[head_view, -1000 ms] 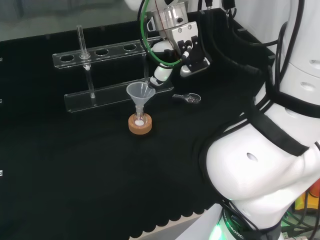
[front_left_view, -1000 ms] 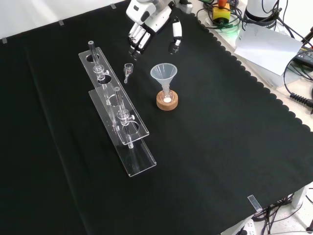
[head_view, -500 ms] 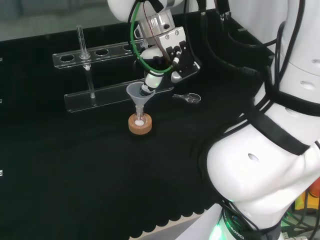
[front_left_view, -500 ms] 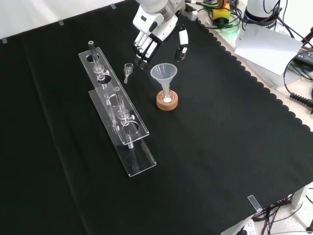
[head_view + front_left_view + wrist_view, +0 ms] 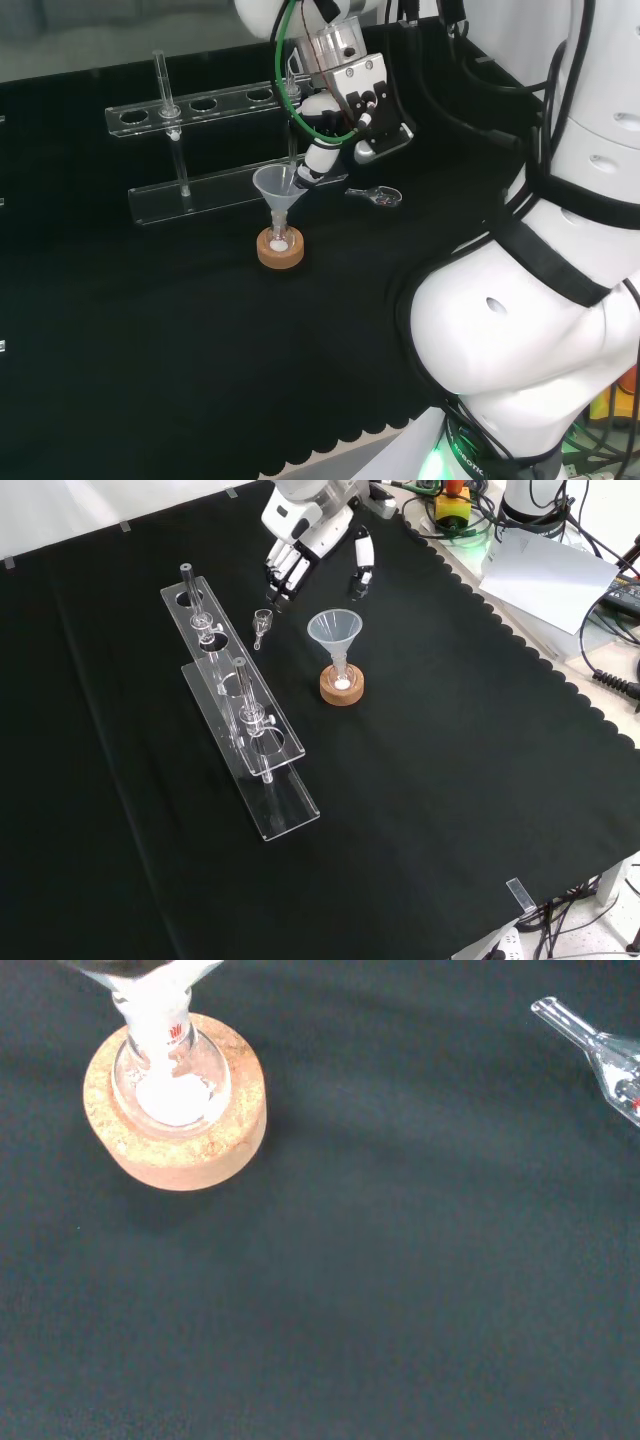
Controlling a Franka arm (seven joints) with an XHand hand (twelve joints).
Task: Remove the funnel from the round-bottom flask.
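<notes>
A clear funnel [image 5: 279, 186] [image 5: 335, 629] stands with its stem in the neck of a small round-bottom flask [image 5: 281, 238] [image 5: 170, 1078]. The flask holds some white powder and rests on a cork ring [image 5: 281, 252] [image 5: 342, 688] [image 5: 190, 1145]. My hand [image 5: 356, 97] [image 5: 300, 542] hovers open just beyond the funnel, higher up in the front view. Its fingers [image 5: 283, 572] and thumb [image 5: 360, 566] are spread, with nothing between them. In the head view one fingertip [image 5: 312, 170] is close to the funnel's rim; I cannot tell whether it touches.
A clear two-tier tube rack [image 5: 200, 150] [image 5: 240, 710] with glass tubes stands behind the flask in the head view, to its left in the front view. A small glass piece [image 5: 378, 196] [image 5: 262, 624] [image 5: 605, 1052] lies on the cloth beside the hand.
The hand came down towards the funnel's rim, then drew back a little, to the right in the head view and upward in the front view. Funnel and flask have not moved.
</notes>
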